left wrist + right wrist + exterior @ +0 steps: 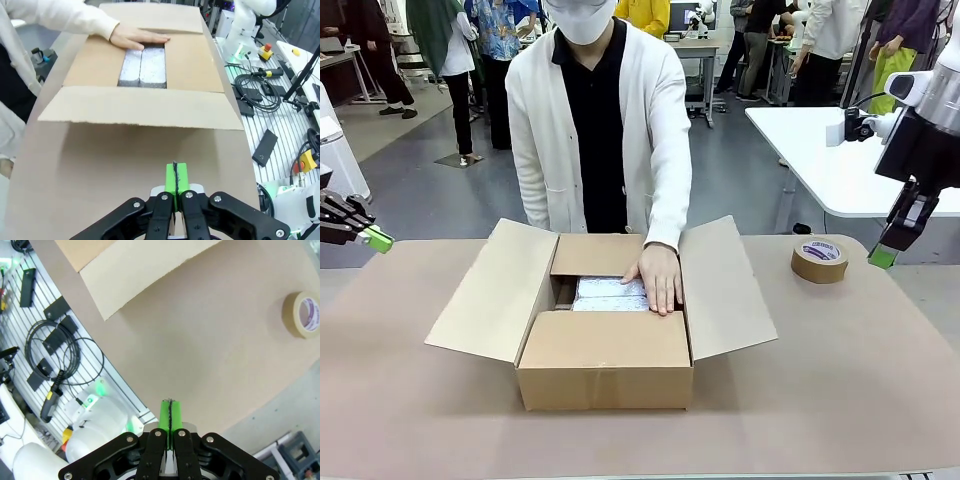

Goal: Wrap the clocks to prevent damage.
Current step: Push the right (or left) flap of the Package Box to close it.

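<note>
An open cardboard box (605,350) (125,105) sits in the middle of the table. Inside it lie two bundles wrapped in pale bubble wrap (610,294) (143,68), side by side; the clocks themselves are hidden. The person's hand (658,280) (137,37) rests flat on the bundles at the box's far side. My left gripper (378,239) (175,181) hovers shut and holds nothing at the table's left edge, well away from the box. My right gripper (882,257) (170,419) hangs shut and holds nothing above the table's right end.
A roll of brown packing tape (819,260) (302,314) lies flat on the table right of the box, off to the side of my raised right gripper. The box's side flaps (485,290) (723,285) spread outward. Cables and devices (260,95) sit on the rack beyond the table's edge.
</note>
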Robot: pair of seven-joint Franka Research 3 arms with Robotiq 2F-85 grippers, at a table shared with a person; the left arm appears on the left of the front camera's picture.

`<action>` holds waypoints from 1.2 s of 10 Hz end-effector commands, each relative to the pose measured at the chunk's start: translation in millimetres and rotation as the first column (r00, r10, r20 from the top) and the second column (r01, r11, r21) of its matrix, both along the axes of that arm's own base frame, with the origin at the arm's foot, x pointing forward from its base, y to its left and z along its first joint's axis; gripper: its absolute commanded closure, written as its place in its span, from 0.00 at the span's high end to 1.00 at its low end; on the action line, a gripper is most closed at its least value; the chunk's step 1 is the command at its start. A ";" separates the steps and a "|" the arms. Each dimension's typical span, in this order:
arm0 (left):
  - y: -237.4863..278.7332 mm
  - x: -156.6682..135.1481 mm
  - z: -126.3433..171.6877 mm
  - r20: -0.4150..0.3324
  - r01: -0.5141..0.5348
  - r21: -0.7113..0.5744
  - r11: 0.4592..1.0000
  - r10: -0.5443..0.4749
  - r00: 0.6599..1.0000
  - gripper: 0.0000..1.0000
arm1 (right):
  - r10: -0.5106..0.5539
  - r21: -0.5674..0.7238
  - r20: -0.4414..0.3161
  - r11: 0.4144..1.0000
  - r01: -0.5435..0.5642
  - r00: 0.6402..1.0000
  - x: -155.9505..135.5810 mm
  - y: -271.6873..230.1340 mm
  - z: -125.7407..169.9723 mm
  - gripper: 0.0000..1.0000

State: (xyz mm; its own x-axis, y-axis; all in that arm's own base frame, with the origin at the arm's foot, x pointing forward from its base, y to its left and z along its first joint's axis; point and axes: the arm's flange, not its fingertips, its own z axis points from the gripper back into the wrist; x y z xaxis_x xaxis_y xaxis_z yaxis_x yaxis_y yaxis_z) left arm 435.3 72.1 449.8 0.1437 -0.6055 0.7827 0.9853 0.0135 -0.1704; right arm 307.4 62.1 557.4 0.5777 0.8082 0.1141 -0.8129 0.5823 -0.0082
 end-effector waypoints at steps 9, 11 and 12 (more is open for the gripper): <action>-59.1 33.4 -130.1 0.015 0.091 -0.140 0.986 -0.090 0.996 0.00 | 0.010 0.014 -0.007 1.000 -0.010 1.000 -0.3 -0.5 -2.1 0.01; -79.2 35.2 -129.7 0.001 0.100 -0.181 0.979 -0.101 0.995 0.00 | 0.010 0.014 -0.007 1.000 -0.010 1.000 -0.3 -0.5 -2.1 0.01; -86.9 41.2 -122.7 -0.015 0.112 -0.203 0.973 -0.118 0.993 0.00 | 0.010 0.014 -0.007 1.000 -0.010 1.000 -0.3 -0.5 -2.1 0.01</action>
